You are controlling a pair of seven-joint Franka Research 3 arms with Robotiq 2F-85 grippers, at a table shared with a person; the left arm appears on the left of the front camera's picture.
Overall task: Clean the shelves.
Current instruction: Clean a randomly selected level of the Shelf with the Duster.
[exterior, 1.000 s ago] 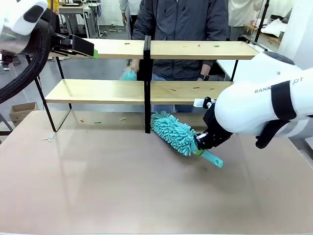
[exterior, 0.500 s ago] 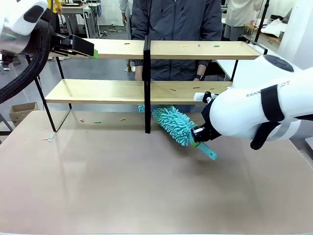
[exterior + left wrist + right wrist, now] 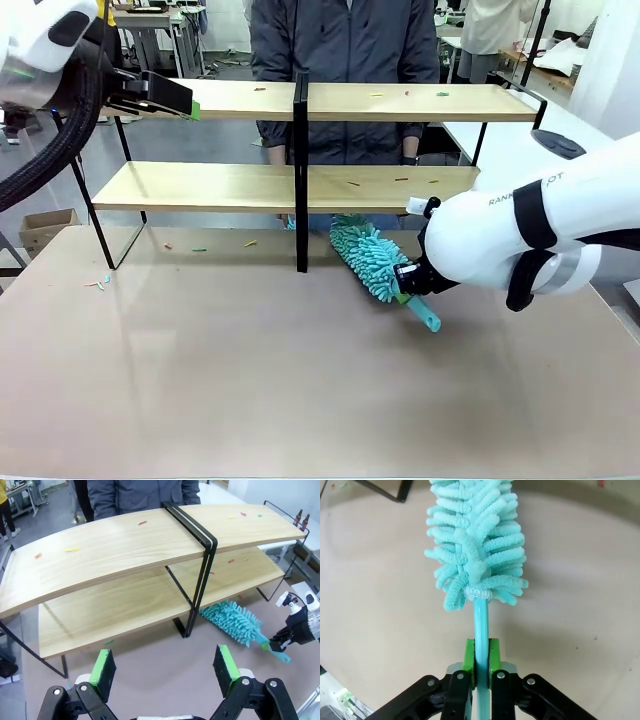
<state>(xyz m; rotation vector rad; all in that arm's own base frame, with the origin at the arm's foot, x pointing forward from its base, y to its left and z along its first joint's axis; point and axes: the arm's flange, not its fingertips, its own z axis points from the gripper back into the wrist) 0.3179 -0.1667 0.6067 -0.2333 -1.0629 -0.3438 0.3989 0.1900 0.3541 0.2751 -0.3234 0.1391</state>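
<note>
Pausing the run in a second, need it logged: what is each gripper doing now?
Left gripper: open, holding nothing.
Right gripper: closed on the teal duster, at its handle.

The right arm (image 3: 470, 245) has a glossy white, rounded shell with a black band and grey lettering. The left gripper (image 3: 165, 664) has black linkages, silver screws and bright green pads (image 3: 105, 666); behind it runs a ribbed black hose (image 3: 78, 110).

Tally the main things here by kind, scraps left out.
Grippers: 2, the left gripper and the right gripper
Teal duster: 1
Shelves: 1
Person: 1
Total: 5
</note>
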